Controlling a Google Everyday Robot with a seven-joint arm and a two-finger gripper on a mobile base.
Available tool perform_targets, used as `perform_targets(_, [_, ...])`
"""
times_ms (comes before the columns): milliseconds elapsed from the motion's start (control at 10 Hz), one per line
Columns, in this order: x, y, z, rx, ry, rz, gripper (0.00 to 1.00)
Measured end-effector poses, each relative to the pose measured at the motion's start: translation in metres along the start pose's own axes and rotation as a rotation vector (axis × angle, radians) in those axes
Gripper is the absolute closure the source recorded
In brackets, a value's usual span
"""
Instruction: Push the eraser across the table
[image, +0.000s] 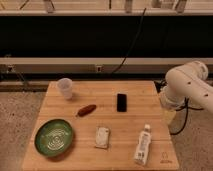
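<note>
— What sits on the wooden table (136, 122)?
— A clear cup (65, 88) by the far left corner and a green plate (54, 137) by the near left corner. A brown sausage (86, 110) lies between them, further in.
— And the middle?
— The black eraser (121, 102), flat, toward the far edge. A white packet (102, 137) lies by the near edge.
— The right side?
— A white bottle (143, 145) lies near the corner logo (164, 156). The gripper (169, 114) hangs just off the right edge.
</note>
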Motion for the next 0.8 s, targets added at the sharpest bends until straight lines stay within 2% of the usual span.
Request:
perform_targets(300, [0.000, -0.001, 0.001, 0.001, -0.001, 0.000, 0.20])
perform_targets(600, [-0.021, -0.030, 0.016, 0.012, -0.012, -0.029, 0.20])
perform_targets(800, [-0.025, -0.037, 0.022, 0.015, -0.015, -0.039, 0.20])
